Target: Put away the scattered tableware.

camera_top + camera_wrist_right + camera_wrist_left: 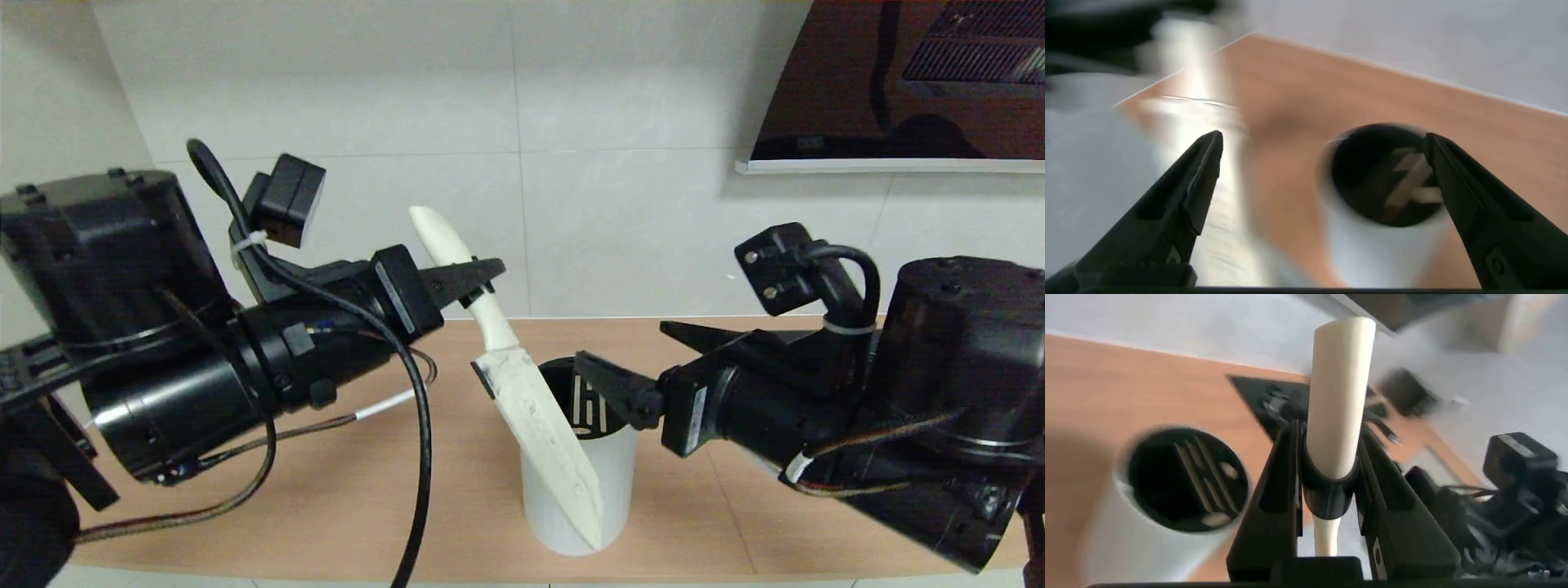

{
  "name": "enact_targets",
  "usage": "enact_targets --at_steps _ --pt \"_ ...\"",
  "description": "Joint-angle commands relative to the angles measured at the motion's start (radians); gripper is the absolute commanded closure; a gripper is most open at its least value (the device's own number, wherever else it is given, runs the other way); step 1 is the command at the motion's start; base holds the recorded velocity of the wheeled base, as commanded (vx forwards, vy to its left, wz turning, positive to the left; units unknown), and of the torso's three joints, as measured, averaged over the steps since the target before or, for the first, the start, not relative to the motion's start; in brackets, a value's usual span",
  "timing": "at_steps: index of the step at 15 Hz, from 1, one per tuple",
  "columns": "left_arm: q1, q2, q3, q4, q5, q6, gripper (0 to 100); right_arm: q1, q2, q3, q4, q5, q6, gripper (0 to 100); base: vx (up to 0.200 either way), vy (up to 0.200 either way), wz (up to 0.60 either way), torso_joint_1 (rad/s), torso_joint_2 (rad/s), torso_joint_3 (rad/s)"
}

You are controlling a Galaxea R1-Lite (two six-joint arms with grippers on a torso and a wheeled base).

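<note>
My left gripper (pixel 482 282) is shut on the cream handle of a white ceramic knife (pixel 539 416), held tilted with the blade pointing down in front of a white cylindrical holder (pixel 616 482) with a dark inside. In the left wrist view the knife handle (pixel 1337 408) stands between the fingers, with the holder's mouth (pixel 1188 478) off to one side. My right gripper (pixel 645 359) is open beside the holder's rim, nothing between its fingers. The right wrist view shows the right gripper (pixel 1323 188) wide apart, the holder (pixel 1388 196) beyond it and the blurred white knife (pixel 1196 122) to the side.
The holder stands on a narrow wooden counter (pixel 326 490) against a white tiled wall (pixel 522 122). A dark panel (pixel 898 82) hangs at the upper right. Cables from the left arm trail over the counter's left part.
</note>
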Motion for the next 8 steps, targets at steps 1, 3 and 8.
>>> enact_targets --at_steps 1,3,8 --pt "0.006 0.025 -0.283 0.228 0.195 0.167 100 -0.144 -0.092 -0.015 0.062 0.04 -0.001 0 0.0 0.0 0.0 0.0 0.0 0.0" --pt "-0.02 0.06 -0.309 0.225 0.308 0.266 100 -0.19 -0.095 -0.017 0.073 0.046 -0.001 0 0.0 0.0 0.0 0.0 0.0 0.0" --pt "-0.129 0.255 -0.267 -0.074 0.638 0.42 100 -0.196 -0.074 -0.011 0.074 0.046 -0.002 0 0.0 0.0 0.0 0.0 0.0 0.0"
